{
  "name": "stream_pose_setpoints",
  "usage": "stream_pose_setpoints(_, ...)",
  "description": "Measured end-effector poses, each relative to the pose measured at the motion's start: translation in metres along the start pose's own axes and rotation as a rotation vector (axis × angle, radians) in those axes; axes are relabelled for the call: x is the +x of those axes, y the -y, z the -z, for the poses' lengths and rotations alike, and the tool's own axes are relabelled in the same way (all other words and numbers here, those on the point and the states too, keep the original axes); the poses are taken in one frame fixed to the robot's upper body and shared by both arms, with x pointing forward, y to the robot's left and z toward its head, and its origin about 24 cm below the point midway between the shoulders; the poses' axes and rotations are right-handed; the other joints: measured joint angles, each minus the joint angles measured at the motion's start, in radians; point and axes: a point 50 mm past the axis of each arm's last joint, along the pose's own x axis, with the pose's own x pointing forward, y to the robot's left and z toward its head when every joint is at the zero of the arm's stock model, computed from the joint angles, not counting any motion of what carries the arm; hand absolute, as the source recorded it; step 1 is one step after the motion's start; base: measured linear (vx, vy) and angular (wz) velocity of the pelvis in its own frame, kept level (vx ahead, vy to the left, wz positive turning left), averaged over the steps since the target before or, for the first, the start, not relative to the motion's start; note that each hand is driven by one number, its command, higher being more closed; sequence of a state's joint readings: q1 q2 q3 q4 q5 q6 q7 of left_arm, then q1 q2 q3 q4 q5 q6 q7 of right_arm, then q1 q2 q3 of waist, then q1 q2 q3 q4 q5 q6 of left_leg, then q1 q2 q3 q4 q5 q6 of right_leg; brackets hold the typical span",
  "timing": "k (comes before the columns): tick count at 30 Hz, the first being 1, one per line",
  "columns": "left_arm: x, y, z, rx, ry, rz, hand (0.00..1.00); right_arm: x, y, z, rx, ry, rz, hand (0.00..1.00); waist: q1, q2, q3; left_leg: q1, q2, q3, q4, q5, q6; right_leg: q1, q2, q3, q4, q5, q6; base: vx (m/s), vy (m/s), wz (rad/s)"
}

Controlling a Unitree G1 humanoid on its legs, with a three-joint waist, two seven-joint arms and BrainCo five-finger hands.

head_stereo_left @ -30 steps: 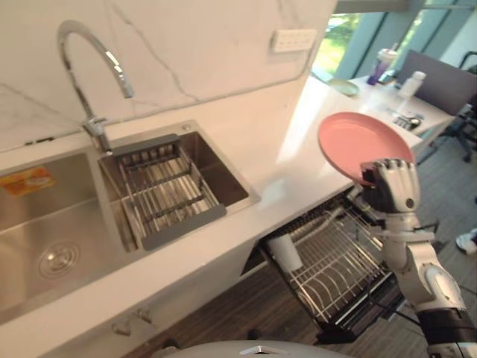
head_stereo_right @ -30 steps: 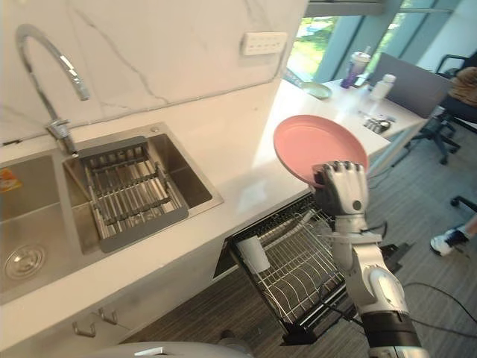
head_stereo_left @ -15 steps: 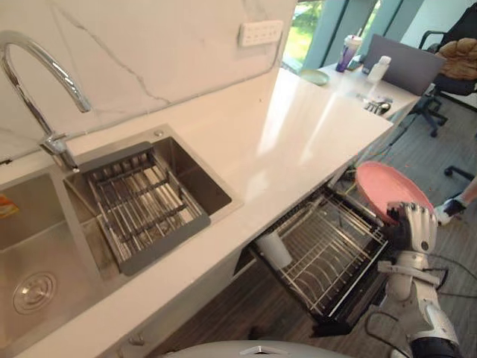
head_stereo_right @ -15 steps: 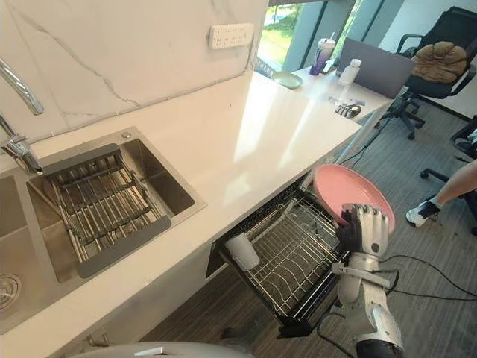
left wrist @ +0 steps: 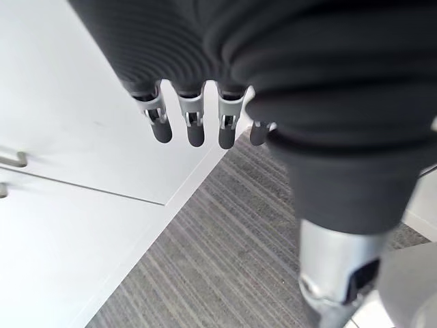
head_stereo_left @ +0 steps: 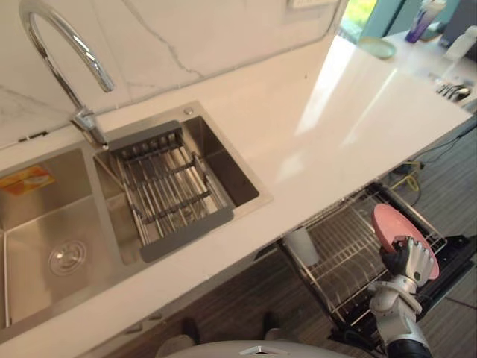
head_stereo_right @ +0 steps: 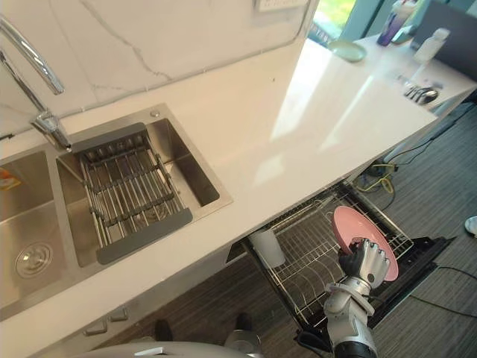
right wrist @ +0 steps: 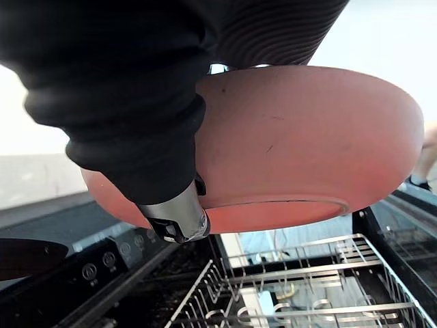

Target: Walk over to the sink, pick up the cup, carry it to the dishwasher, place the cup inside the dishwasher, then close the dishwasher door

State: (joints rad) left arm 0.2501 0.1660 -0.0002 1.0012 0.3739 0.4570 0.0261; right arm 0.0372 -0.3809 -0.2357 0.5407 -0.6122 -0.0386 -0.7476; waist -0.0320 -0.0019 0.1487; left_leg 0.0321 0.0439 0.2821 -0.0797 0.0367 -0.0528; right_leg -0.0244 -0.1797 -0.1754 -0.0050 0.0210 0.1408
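**Inspector:** Position of the cup?

**Assistant:** The white cup sits in the pulled-out dishwasher rack, at the rack's nine o'clock corner. That is four o'clock from the sink, below the edge of the surface.

**Inspector:** Right hand?

**Assistant:** The right hand is at the rack's three o'clock side, well apart from the cup. Its fingers are curled round the lower rim of a pink plate, held on edge over the wires. I cannot tell whether the plate touches the rack.

**Inspector:** Left hand?

**Assistant:** The left hand has its fingers straight, slightly spread and holding nothing. It hangs beside a white cabinet front, above the striped floor.
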Motion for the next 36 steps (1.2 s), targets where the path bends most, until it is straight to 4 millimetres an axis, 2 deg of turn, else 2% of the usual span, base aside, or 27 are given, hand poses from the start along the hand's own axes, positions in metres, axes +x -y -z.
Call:
stream_pose_setpoints(5,-0.002,-0.005,-0.019,-0.002,0.042,0.021,0.0,0.005,-0.019,-0.016,0.084,-0.053,-0.045,1.0,0.011,0.013,0.062,-0.035,0.0,-0.011,0.0,0.014,0.004,-0.027,0.0,-0.008,0.001,0.007,0.0,-0.03,-0.014,0.07)
stream_pose_setpoints(7,-0.004,-0.008,-0.032,-0.02,0.069,0.022,0.0,0.009,-0.026,-0.021,0.12,-0.091,-0.064,1.0,0.025,0.03,0.084,-0.06,-0.001,-0.013,0.0,0.022,0.007,-0.048,-0.001,-0.011,0.004,0.012,-0.001,-0.03,-0.011,0.04)
stream_pose_setpoints(11,-0.007,-0.012,-0.046,-0.059,0.096,0.01,0.0,0.022,-0.024,-0.038,0.193,-0.101,-0.041,1.0,0.022,0.068,0.128,-0.09,-0.003,-0.025,0.0,0.032,0.01,-0.077,-0.005,-0.022,0.019,0.012,0.0,-0.04,-0.002,0.09)
stream_pose_setpoints(14,-0.01,-0.014,-0.059,-0.105,0.137,-0.017,0.0,0.041,-0.019,-0.052,0.237,-0.101,-0.053,1.0,0.025,0.095,0.163,-0.122,-0.002,-0.024,0.0,0.043,0.01,-0.117,-0.007,-0.019,0.038,0.012,0.0,-0.04,-0.002,0.0)
stream_pose_setpoints(17,-0.013,-0.009,-0.069,-0.147,0.19,-0.052,0.0,0.053,-0.015,-0.051,0.274,-0.153,-0.076,1.0,0.03,0.122,0.197,-0.128,-0.002,-0.025,0.0,0.049,0.005,-0.135,-0.012,-0.02,0.067,-0.003,0.001,-0.03,0.003,0.04)
stream_pose_setpoints(21,-0.018,-0.009,-0.081,-0.193,0.275,-0.104,0.0,0.057,-0.015,-0.046,0.283,-0.216,-0.079,1.0,0.032,0.149,0.213,-0.157,0.0,-0.037,0.0,0.065,-0.011,-0.184,-0.025,-0.03,0.128,-0.033,0.001,-0.01,-0.008,0.11)
stream_pose_setpoints(22,-0.02,-0.009,-0.086,-0.199,0.303,-0.116,0.0,0.057,-0.014,-0.042,0.268,-0.242,-0.076,0.0,0.031,0.158,0.217,-0.158,-0.002,-0.038,0.0,0.07,-0.017,-0.188,-0.03,-0.031,0.145,-0.043,0.002,0.01,-0.01,0.08)
stream_pose_setpoints(26,-0.021,-0.01,-0.087,-0.202,0.32,-0.122,0.0,0.06,-0.01,-0.033,0.249,-0.308,-0.055,0.0,0.026,0.159,0.218,-0.158,-0.006,-0.037,0.0,0.085,-0.041,-0.2,-0.042,-0.036,0.178,-0.063,0.001,0.01,-0.005,0.07)
stream_pose_setpoints(30,-0.021,-0.01,-0.087,-0.203,0.323,-0.122,0.0,0.063,0.002,-0.016,0.239,-0.375,0.018,0.0,0.022,0.159,0.217,-0.168,0.001,-0.036,0.0,0.095,-0.047,-0.209,-0.041,-0.044,0.19,-0.068,-0.003,0.0,-0.01,0.06)
stream_pose_setpoints(36,-0.021,-0.012,-0.087,-0.212,0.32,-0.125,0.0,0.052,0.013,0.017,0.24,-0.485,0.099,0.0,0.021,0.151,0.215,-0.146,0.022,-0.033,0.0,0.095,-0.046,-0.186,-0.026,-0.055,0.2,-0.073,-0.012,0.0,-0.001,0.02)
